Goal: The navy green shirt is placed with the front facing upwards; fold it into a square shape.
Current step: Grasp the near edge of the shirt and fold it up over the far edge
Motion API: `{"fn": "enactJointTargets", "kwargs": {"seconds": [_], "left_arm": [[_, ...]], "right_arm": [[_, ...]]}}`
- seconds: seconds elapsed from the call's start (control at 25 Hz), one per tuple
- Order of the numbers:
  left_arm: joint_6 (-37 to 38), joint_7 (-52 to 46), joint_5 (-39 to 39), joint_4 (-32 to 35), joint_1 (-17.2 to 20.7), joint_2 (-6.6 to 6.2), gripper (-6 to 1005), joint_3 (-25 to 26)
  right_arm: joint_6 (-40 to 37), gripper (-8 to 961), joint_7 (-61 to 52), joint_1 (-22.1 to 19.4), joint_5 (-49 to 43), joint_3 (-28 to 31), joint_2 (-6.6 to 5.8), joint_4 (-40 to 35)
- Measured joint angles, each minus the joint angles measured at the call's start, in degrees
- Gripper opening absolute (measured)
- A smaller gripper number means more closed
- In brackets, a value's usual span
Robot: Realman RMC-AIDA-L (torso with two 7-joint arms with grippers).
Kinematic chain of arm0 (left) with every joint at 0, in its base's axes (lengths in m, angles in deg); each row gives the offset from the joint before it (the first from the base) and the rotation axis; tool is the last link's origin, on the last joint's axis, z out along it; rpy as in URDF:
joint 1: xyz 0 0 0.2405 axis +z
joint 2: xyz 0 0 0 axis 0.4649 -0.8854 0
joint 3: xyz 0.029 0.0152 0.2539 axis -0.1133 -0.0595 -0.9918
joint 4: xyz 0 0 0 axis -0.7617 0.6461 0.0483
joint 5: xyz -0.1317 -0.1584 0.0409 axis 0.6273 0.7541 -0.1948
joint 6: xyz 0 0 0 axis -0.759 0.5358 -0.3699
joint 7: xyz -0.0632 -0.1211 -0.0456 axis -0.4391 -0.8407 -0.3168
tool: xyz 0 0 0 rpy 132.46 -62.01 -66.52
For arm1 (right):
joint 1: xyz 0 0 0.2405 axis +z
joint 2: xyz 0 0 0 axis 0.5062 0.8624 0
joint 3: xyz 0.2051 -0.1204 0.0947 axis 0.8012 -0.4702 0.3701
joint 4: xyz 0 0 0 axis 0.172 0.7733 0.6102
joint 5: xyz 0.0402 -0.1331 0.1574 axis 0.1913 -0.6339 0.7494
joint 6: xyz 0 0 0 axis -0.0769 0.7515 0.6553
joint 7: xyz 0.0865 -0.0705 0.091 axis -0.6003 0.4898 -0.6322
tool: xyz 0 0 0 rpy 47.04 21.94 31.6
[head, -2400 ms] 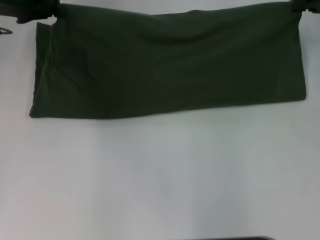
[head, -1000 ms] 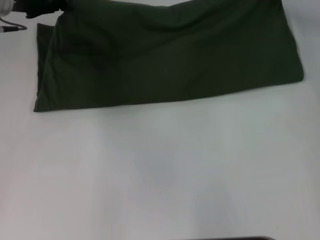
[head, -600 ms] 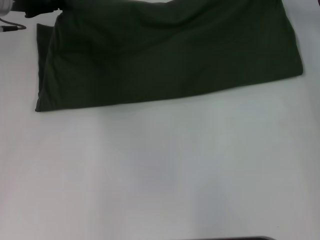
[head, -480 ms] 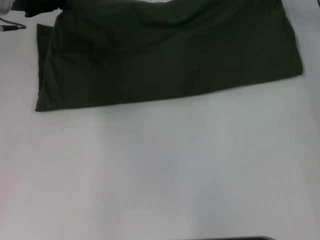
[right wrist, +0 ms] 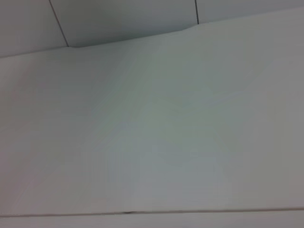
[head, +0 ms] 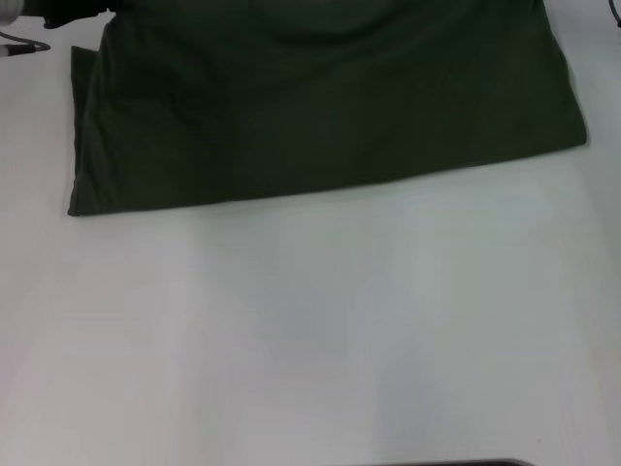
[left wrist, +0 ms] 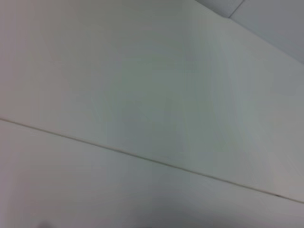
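Navy green shirt [head: 320,107] lies folded on white table [head: 310,340]; left pincer [head: 73,12] at its far corner, grip unclear.

Only small parts of the robot's body show, in both far corners of the head view. The left gripper [head: 73,14] appears on the left as a black, blocky shape, with a pale grey rounded part just beside it at the edge. A thin dark cable [head: 24,47] runs out from under this pale part. The wrist views show no part of the robot.
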Motion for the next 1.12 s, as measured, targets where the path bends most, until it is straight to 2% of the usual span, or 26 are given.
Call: {"fn": "enactJointTargets", "kwargs": {"seconds": [1.12], "left_arm": [[-2.9,-3.0,0.0,0.1,0.4,0.13,32,-1.1]], "right_arm": [[3.4,155,0.7,0.3,0.1,-0.2,0.66,0.7]]}}
